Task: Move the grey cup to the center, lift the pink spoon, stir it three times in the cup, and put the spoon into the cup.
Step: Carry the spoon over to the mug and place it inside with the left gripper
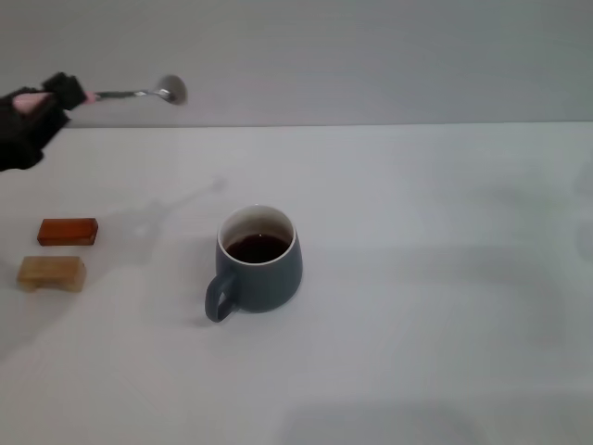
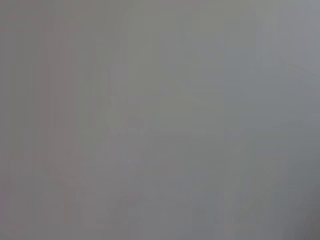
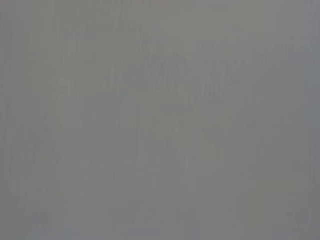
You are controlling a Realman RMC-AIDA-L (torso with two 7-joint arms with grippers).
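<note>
Holding the pink spoon (image 1: pixel 139 93) aloft, left gripper (image 1: pixel 65 97) fingers apparently clamped on its handle; grey cup (image 1: pixel 259 264) sits central. I've stirring and drop-in left.

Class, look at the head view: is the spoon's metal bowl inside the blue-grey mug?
No: the left gripper holds the pink-handled spoon in the air, apart from the blue-grey mug.

Matt glazed grey cup (image 1: pixel 260 267) (spoon bowl (image 1: pixel 170 90) shiny metal)
</note>
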